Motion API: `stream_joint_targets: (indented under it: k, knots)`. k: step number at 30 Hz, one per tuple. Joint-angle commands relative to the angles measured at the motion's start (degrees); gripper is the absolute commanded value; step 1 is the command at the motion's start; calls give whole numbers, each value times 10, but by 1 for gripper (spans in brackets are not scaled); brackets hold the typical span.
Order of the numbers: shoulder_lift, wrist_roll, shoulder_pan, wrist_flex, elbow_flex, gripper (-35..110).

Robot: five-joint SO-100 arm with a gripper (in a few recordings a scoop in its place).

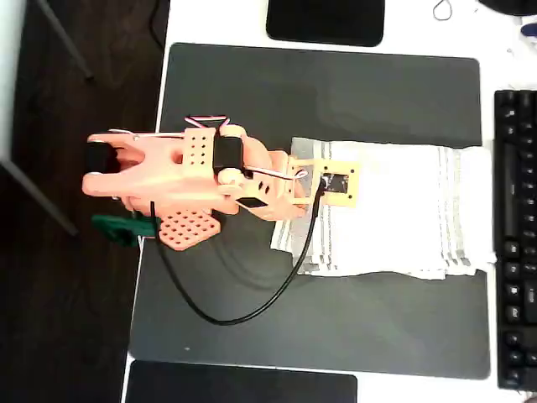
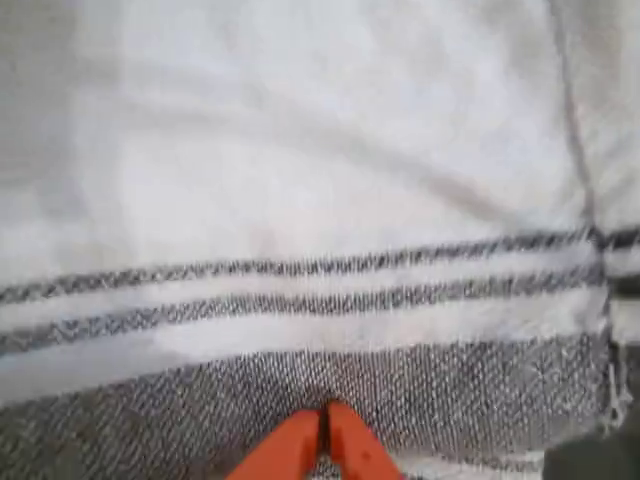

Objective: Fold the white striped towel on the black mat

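The towel [image 1: 394,210] lies flat on the right half of the mat [image 1: 319,92], nearer the mat's right edge than its left; its right end reaches almost to that edge, just beside the keyboard [image 1: 516,235]; grey stripes run across it near both its left and right ends; a second layer of cloth shows along its lower edge in the overhead view. The mat rests on the white desk [image 1: 218,21]; a smaller black rectangle [image 1: 325,21] sits at the desk's top edge, another [image 1: 243,384] at its bottom edge.

The orange arm [image 1: 185,180] reaches in from the mat's left edge; its wrist camera mount sits over the towel's left end; a black cable [image 1: 252,312] loops from it across the mat.

In the wrist view the gripper [image 2: 326,440] has its two orange fingertips [image 2: 290,448] pressed together, clenched; they sit directly over the towel's grey band; whether cloth is pinched between them cannot be told.
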State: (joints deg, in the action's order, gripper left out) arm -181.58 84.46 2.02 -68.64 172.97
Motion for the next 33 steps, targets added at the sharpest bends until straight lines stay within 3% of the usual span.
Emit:
stream_joint_targets:
  k: [1,33]
  knots:
    - [-13,-5,4,-33,-3,0]
    - [-94,30,-11,-72,54,0]
